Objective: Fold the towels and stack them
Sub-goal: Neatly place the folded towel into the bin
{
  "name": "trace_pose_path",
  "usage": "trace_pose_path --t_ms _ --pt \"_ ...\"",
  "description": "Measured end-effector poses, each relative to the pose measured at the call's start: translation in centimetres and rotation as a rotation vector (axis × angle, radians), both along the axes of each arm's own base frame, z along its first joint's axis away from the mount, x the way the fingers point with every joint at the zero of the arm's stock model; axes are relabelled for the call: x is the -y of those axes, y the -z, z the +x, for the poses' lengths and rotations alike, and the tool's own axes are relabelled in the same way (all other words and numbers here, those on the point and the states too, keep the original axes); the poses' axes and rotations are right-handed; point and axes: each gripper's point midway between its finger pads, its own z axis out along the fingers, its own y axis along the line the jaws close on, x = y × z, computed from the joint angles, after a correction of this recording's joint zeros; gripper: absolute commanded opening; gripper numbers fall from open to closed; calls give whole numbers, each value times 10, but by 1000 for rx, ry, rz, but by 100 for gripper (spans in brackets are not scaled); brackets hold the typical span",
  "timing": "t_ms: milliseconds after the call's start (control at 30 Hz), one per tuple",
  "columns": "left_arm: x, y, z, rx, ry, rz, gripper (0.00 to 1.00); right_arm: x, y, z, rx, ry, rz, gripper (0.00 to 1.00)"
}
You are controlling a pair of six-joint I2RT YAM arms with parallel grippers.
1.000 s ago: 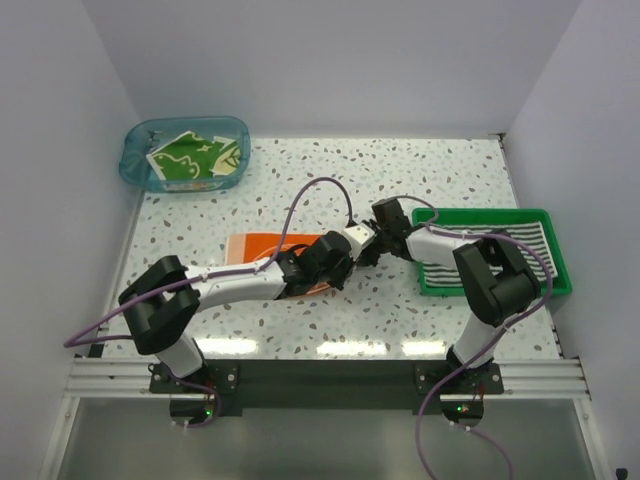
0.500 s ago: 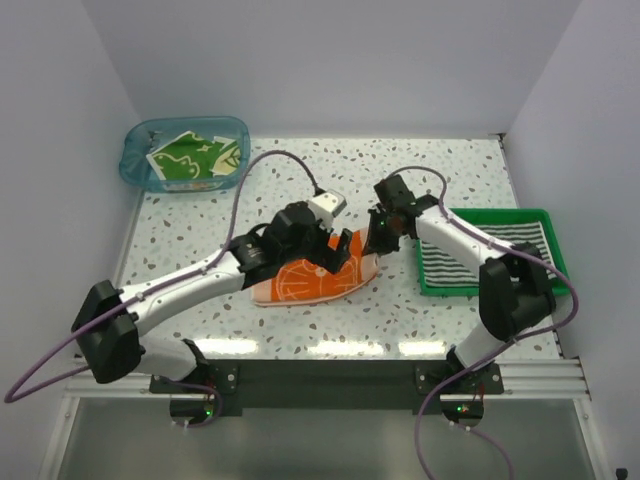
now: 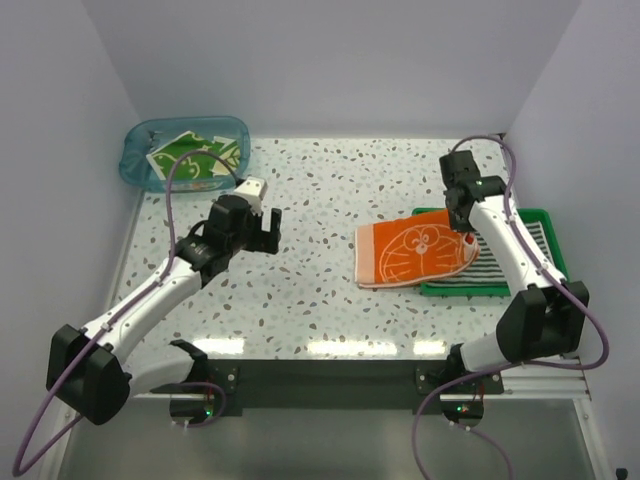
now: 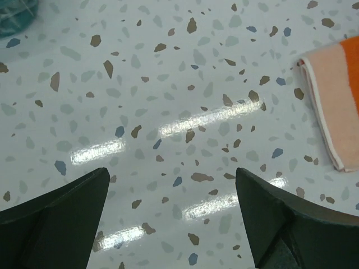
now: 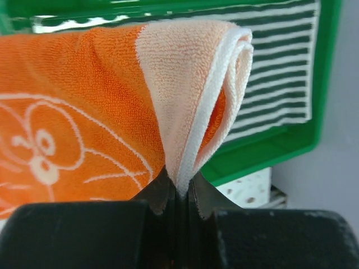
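Across the left rim of the green plastic tray, the folded orange cartoon-printed cloth towel has only its left part on the counter, its corner pinched by the closed right fingers, the left fingers wide and empty; released here, it could slide off.

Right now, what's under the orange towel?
The orange towel reaches with its right end over the left rim of the green tray and part of the striped towel inside; its left end rests on the table. Whatever else lies beneath is hidden.
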Motion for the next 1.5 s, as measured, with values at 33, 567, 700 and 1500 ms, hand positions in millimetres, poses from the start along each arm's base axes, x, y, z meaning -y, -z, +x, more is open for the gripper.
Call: trace_pose_path --t_ms 33,567,700,1500 --pt "-3 3 -1 -2 -10 10 100 9 0 0 -7 2 -30 0" --pt "-29 14 -7 17 -111 92 100 110 1 19 -19 41 -297 0" --pt "-31 14 -7 21 -120 98 100 118 8 25 -47 13 -348 0" --pt "-30 15 -8 22 -114 103 100 164 15 19 -72 112 -460 0"
